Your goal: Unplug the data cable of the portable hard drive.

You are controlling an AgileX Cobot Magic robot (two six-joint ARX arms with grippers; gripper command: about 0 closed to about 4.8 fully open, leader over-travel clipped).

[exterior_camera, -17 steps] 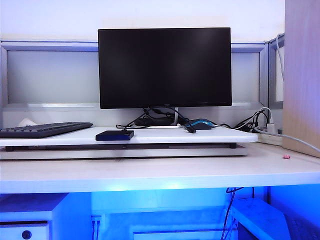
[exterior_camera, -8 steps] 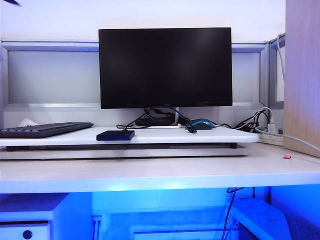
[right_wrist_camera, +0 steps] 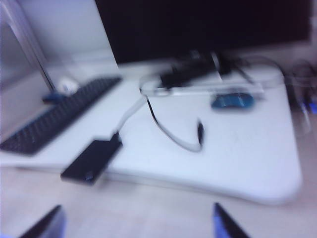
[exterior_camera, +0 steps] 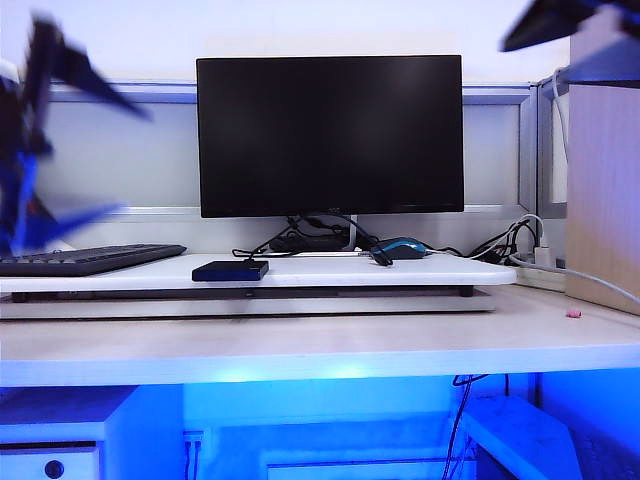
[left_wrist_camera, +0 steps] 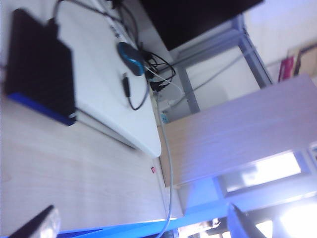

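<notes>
The portable hard drive is a flat dark slab lying at the front of the white raised board, left of centre. The same drive shows in the left wrist view and the right wrist view. The data cable leaves the drive's rear end and runs back toward the monitor; its far end lies loose. My left gripper hangs open above the desk in front of the drive, holding nothing. My right gripper is open too, in front of the board. In the exterior view both arms are blurred: left arm, right arm.
A black monitor stands behind the board. A keyboard lies at the left and a blue-and-black mouse at the right, with a loose black plug near it. Tangled cables and a wooden panel are at the right.
Both arms have swung into the exterior view, the left at the left edge, the right at the top right corner. The drive and cable have not moved.
</notes>
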